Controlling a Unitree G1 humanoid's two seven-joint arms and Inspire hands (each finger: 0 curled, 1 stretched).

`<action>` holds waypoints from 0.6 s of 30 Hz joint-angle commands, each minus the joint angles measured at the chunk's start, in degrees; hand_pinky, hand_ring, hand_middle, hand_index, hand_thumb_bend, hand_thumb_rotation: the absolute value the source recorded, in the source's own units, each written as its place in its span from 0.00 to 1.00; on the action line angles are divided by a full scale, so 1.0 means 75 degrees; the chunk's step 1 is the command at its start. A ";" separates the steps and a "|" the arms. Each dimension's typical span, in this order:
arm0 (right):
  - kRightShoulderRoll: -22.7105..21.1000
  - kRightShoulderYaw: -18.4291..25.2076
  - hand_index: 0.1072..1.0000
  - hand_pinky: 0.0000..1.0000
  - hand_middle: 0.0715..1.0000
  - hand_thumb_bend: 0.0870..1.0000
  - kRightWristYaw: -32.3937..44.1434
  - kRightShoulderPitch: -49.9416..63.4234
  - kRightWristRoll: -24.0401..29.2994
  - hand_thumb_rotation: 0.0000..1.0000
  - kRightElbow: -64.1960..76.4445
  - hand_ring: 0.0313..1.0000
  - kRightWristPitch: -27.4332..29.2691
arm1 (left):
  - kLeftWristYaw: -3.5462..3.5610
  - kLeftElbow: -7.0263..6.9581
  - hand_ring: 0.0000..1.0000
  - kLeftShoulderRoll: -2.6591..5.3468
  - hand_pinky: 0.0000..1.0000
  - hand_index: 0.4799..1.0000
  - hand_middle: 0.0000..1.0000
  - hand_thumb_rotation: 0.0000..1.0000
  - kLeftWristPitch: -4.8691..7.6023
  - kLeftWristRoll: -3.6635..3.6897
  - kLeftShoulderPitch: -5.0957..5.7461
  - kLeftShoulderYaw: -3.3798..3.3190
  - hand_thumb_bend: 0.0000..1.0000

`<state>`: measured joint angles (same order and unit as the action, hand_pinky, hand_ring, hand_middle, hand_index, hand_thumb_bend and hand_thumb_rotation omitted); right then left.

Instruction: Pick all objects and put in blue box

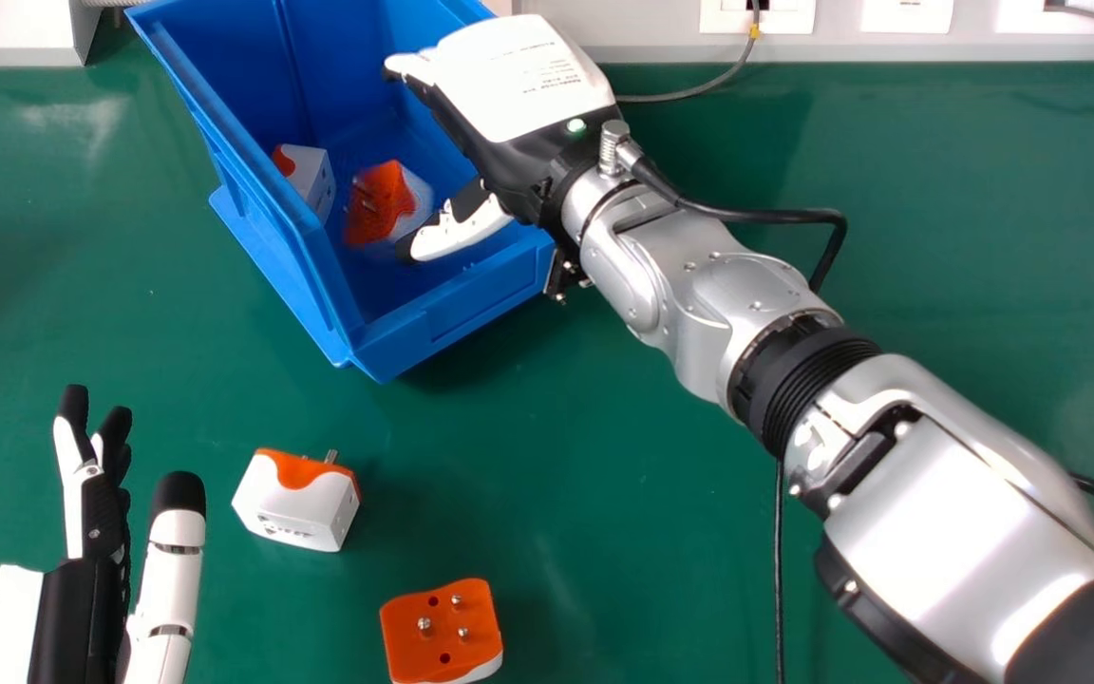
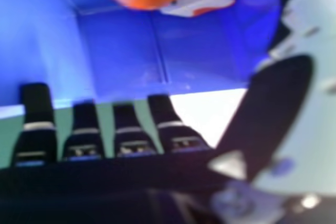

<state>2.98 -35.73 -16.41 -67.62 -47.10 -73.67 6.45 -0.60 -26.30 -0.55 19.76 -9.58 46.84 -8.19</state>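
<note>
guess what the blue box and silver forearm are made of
The blue box looks like satin moulded plastic, judging by its even colour and thin walls. The silver forearm could be metal or painted plastic, smooth with bright highlights and visible screws.

Lab or workshop, which of the two unclear: green worktop (image 1: 556, 475), sockets (image 1: 729, 21), plugged-in cable (image 1: 689, 93) and silver robot arm (image 1: 727, 294).
</note>
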 commanded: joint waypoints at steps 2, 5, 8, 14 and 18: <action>-0.0121 0.0156 0.96 0.86 0.99 0.46 -0.0286 -0.0015 0.0220 0.59 0.0295 0.98 0.0097 | -0.0075 -0.0055 1.00 -0.0006 1.00 1.00 1.00 1.00 0.0110 -0.0015 -0.0050 -0.0020 0.41; -0.0161 0.0220 0.96 0.87 1.00 0.45 -0.0375 0.0058 0.0321 0.60 0.0402 0.99 0.0172 | -0.0079 -0.0093 1.00 0.0017 1.00 1.00 1.00 1.00 0.0081 -0.0023 -0.0072 0.0005 0.41; -0.0242 0.0309 0.96 0.87 1.00 0.44 -0.0460 0.0166 0.0448 0.59 0.0614 0.99 0.0248 | -0.0092 -0.0082 1.00 0.0017 1.00 1.00 1.00 1.00 0.0073 -0.0045 -0.0122 -0.0001 0.41; -0.0558 0.0490 0.96 0.87 1.00 0.43 -0.0696 0.0748 0.0564 0.59 0.1622 0.99 0.0418 | -0.0106 -0.0083 1.00 0.0008 1.00 1.00 1.00 1.00 -0.0035 -0.0072 -0.0234 0.0031 0.41; -0.1049 0.0617 0.96 0.87 1.00 0.42 -0.0833 0.1805 0.0551 0.59 0.3355 0.99 0.0507 | -0.0125 -0.0093 1.00 0.0003 1.00 1.00 1.00 1.00 -0.0062 -0.0079 -0.0287 0.0074 0.41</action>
<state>-3.02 -32.23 -21.28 -55.78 -43.09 -53.76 9.68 -1.33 -26.22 -0.56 19.06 -9.69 44.66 -7.90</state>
